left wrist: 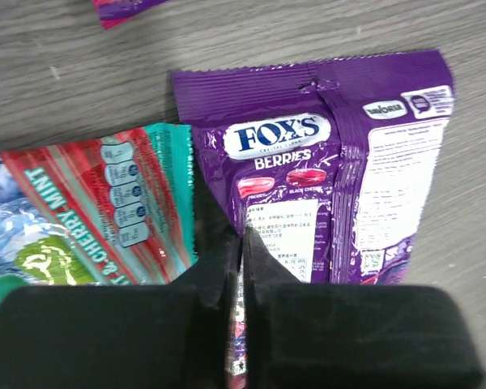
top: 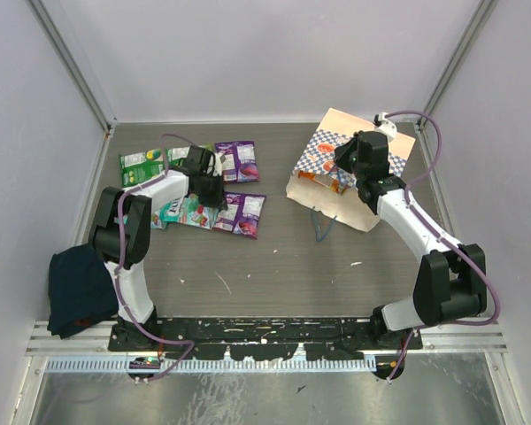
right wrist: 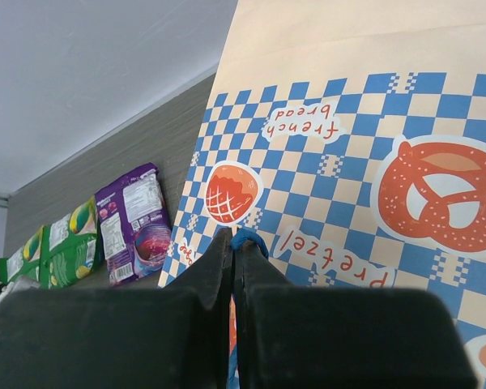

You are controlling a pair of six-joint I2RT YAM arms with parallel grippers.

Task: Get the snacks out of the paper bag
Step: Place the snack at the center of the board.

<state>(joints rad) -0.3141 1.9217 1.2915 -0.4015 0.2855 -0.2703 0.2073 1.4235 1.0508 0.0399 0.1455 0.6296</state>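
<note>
Several snacks lie flat at the left of the table: a green packet (top: 142, 165), a purple one (top: 237, 159), a teal one (top: 182, 212) and a second purple packet (top: 242, 215). My left gripper (top: 214, 197) is shut on that purple packet's edge, beside the teal packet (left wrist: 89, 211). A strip of the print shows through the slit between its fingers (left wrist: 243, 233). The checkered paper bag (top: 311, 161) leans on its side at the back right. My right gripper (top: 343, 166) is shut on its blue cord handle (right wrist: 247, 240), against the bag's printed wall (right wrist: 348, 162).
A dark blue cloth (top: 80, 290) hangs over the table's near left corner. The bag's other cord handle (top: 323, 227) trails on the wood in front of the bag. White walls close in the back and both sides. A purple packet (right wrist: 134, 219) and green ones (right wrist: 73, 243) show beyond the bag.
</note>
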